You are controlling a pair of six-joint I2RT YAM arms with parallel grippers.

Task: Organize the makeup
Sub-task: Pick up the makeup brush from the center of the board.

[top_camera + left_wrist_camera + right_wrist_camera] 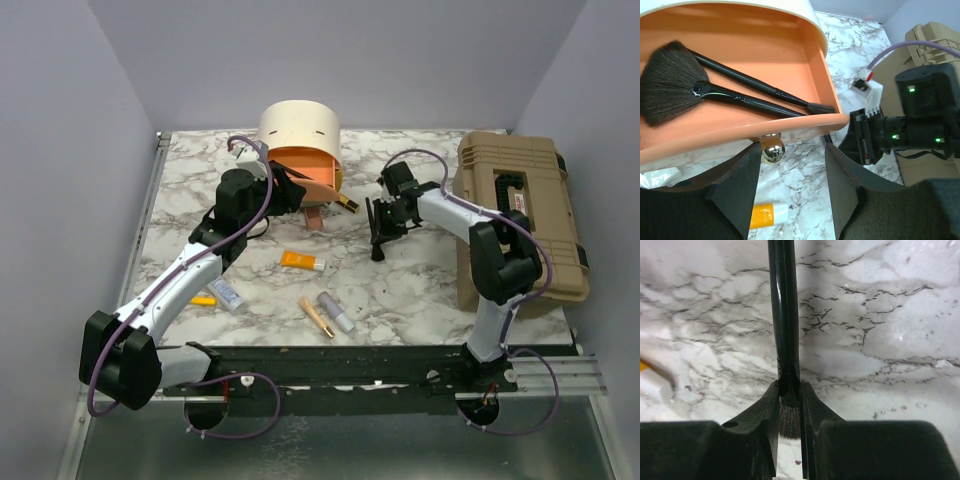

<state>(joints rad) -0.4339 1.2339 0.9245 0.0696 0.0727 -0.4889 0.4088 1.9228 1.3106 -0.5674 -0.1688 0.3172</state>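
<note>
My right gripper is shut on a thin black brush, pinching it just above the bristles, low over the marble; from above it sits at mid-table. My left gripper is open in front of the round case's orange drawer, whose gold knob sits by the left finger. Two black brushes lie in the drawer, a fan brush and a thin one. On the table lie an orange tube, a gold tube, a lilac tube, a whitish tube and a yellow pen.
The cream round case stands at the back centre. A big tan toolbox fills the right side. A pinkish flat item and a small gold piece lie just in front of the drawer. Grey walls enclose the table.
</note>
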